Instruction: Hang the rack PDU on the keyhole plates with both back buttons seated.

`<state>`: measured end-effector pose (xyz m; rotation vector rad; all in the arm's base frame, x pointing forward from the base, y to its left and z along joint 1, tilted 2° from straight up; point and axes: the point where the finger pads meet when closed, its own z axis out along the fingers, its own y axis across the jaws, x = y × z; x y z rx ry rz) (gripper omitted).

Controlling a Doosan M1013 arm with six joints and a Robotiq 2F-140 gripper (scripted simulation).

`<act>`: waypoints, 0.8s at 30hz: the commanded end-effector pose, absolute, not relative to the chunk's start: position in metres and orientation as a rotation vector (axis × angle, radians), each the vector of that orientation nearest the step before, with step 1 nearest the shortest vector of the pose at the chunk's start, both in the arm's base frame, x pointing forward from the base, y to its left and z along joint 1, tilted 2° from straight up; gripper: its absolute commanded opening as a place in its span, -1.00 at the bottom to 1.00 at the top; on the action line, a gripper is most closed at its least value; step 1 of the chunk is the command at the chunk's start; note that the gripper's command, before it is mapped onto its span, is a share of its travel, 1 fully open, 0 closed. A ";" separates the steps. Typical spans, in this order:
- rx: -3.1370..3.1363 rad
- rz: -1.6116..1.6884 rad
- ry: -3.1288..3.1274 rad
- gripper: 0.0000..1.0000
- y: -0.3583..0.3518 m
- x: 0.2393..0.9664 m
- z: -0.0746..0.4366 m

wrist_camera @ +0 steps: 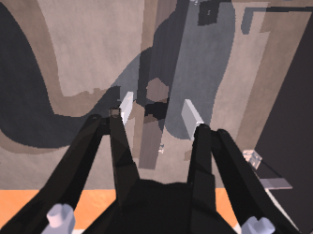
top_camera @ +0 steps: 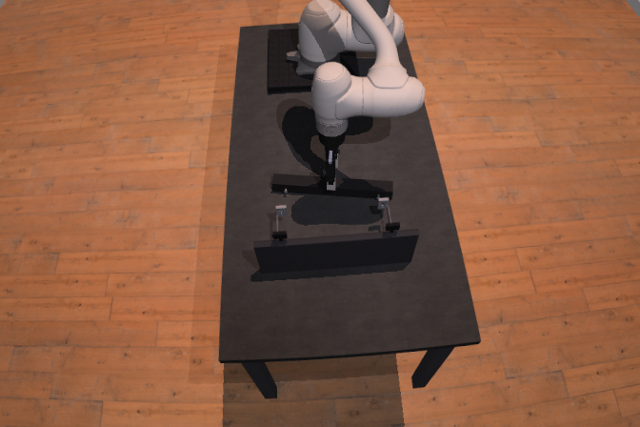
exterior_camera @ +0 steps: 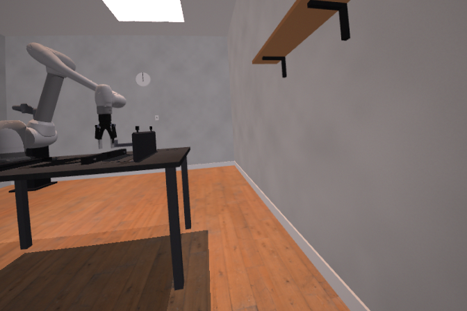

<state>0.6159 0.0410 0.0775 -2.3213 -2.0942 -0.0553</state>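
The rack PDU (top_camera: 329,191) is a long dark bar lying flat across the table, behind the mount. My gripper (top_camera: 330,182) points straight down over its middle, open and empty, with a finger on each side of the bar's line. In the side view the gripper (exterior_camera: 105,142) hangs a little above the PDU (exterior_camera: 103,155). In the wrist view the fingertips straddle the PDU (wrist_camera: 151,142) below them. Two keyhole plates (top_camera: 280,211) (top_camera: 383,203) stand on short posts behind an upright dark panel (top_camera: 336,253).
The arm's base sits on a black ribbed plate (top_camera: 285,61) at the far end of the table. The upright panel (exterior_camera: 144,145) stands near the table's front end. A wall with a wooden shelf (exterior_camera: 311,11) is to the right.
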 end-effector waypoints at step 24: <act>-2.321 -0.056 -2.094 0.11 0.043 0.617 0.026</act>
